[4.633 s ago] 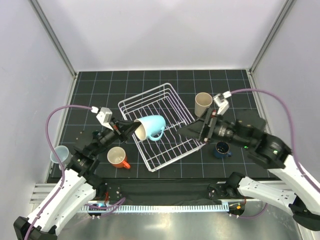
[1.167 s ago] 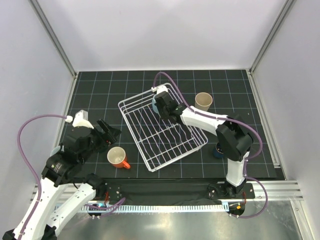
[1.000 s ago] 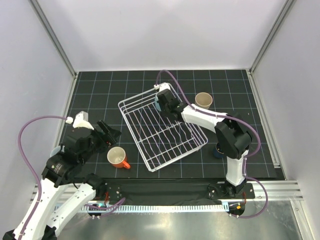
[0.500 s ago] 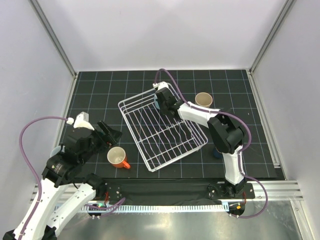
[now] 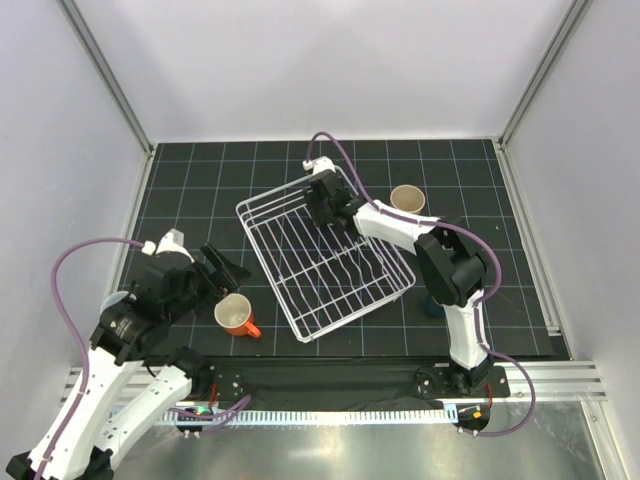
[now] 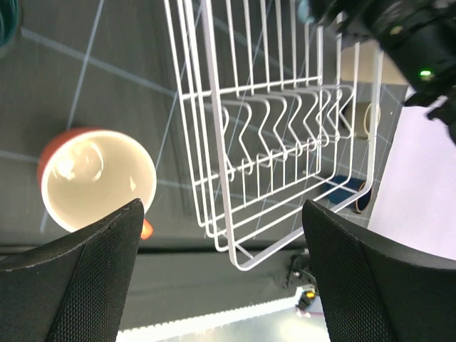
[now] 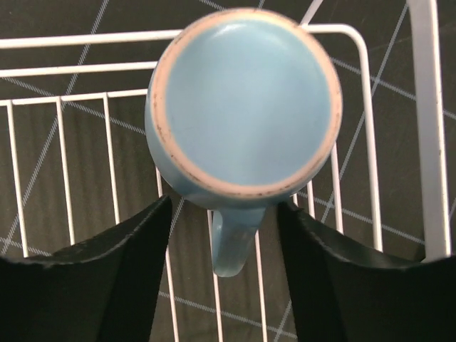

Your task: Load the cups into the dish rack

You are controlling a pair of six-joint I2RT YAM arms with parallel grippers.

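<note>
The light blue mug (image 7: 242,107) sits upside down in the far corner of the dish rack (image 5: 330,265), its flat base facing up at the wrist camera and its long axis upright; its handle (image 7: 231,246) points away from the corner wires, toward the rack's inside. The right gripper (image 5: 324,203) hangs right over it, the arm stretched from its base at the near edge, bent at the elbow beside the rack, and reaching left and far across the rack's right side; its fingers (image 7: 78,285) are spread, one on each side of the handle, and whether their tips touch the mug's wall is unclear. From above, the gripper covers nearly all of the mug.

The left arm is folded low at the near left, its left gripper (image 5: 228,268) aimed toward the rack with fingers wide apart and holding nothing. Just beside it an orange mug (image 6: 96,189) stands upright on the black mat (image 5: 200,180), mouth up, near the rack's left side. A beige cup (image 5: 405,200) stands upright beyond the rack's right corner; a navy cup (image 5: 430,303) is half hidden behind the right arm; a pale cup (image 5: 112,303) peeks from under the left arm.
</note>
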